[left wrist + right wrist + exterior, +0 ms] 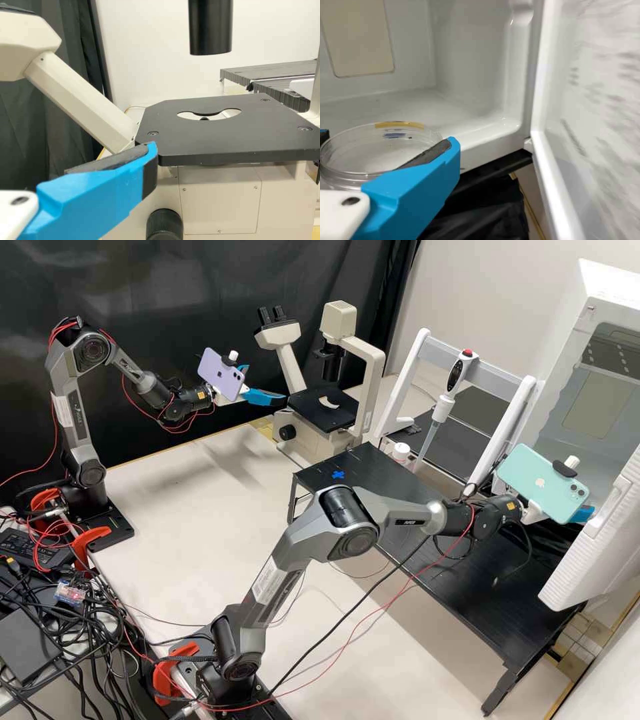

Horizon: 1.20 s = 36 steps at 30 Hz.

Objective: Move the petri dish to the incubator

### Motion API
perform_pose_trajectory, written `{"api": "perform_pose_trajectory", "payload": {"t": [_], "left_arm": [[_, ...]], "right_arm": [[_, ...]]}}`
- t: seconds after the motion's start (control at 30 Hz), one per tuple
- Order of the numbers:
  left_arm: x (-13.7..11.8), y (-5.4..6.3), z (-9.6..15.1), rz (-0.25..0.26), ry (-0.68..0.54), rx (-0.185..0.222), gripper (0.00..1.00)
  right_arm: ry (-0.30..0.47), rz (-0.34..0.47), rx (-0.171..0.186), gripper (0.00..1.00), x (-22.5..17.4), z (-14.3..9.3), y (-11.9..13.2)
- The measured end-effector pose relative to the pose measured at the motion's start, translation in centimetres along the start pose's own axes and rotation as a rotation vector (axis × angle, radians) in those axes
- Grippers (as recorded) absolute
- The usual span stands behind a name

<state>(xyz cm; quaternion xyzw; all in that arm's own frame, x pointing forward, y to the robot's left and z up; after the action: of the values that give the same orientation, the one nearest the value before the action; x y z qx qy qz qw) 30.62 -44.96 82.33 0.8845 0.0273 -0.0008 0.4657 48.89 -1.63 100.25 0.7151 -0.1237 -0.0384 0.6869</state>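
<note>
In the high view, my right gripper [583,514] is at the white incubator [603,347], partly hidden by a green phone. The right wrist view shows my right gripper [387,139] shut on the clear petri dish [375,150], which has a yellow strip and a blue mark at its rim. The dish is held level in front of the open incubator's chamber [470,65]; whether it is past the front edge I cannot tell. Beside the microscope stage, my left gripper [267,383] stands open and holds nothing. In the left wrist view, my left gripper [75,152] is near the stage's corner.
The incubator door [585,115] stands open close beside the right gripper. A microscope [373,363] with a black stage [210,145] is at the back. A pipette [440,410] hangs on a white-framed stand behind the low black table [467,593].
</note>
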Motion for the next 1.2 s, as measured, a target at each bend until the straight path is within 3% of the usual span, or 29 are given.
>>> {"api": "perform_pose_trajectory", "payload": {"t": [0.13,0.23,0.4,0.47,0.5,0.57,0.67,0.9,0.93,1.2], "left_arm": [[0.0,0.0,0.0,0.000,0.000,0.000,1.00],[0.0,0.0,0.0,0.000,0.000,0.000,1.00],[0.0,0.0,0.0,0.000,0.000,0.000,1.00],[0.0,0.0,0.0,0.000,0.000,0.000,1.00],[0.0,0.0,0.0,0.000,0.000,0.000,1.00],[0.0,0.0,0.0,0.000,0.000,0.000,1.00],[0.0,0.0,0.0,0.000,0.000,0.000,1.00],[0.0,0.0,0.0,0.000,0.000,0.000,1.00],[0.0,0.0,0.0,0.000,0.000,0.000,1.00],[0.0,0.0,0.0,0.000,0.000,0.000,1.00]], "right_arm": [[-0.031,0.005,-0.012,0.00,2.2,-0.1,-0.4],[-0.036,0.022,0.012,0.00,3.7,-0.2,-0.6],[-0.047,0.033,0.021,0.00,5.3,-0.4,-0.9],[-0.045,0.032,0.007,0.00,5.7,-0.5,-1.0],[-0.043,0.031,0.019,0.00,5.8,-0.6,-1.0],[-0.043,0.020,0.004,0.00,6.1,-0.8,-1.0],[-0.037,0.001,0.012,0.00,6.5,-1.0,-1.1],[-0.017,-0.034,-0.021,0.00,7.2,-1.5,-2.3],[-0.017,-0.040,-0.022,1.00,7.2,-1.5,-2.5],[-0.022,-0.046,-0.037,1.00,7.6,-1.4,-2.8]]}}
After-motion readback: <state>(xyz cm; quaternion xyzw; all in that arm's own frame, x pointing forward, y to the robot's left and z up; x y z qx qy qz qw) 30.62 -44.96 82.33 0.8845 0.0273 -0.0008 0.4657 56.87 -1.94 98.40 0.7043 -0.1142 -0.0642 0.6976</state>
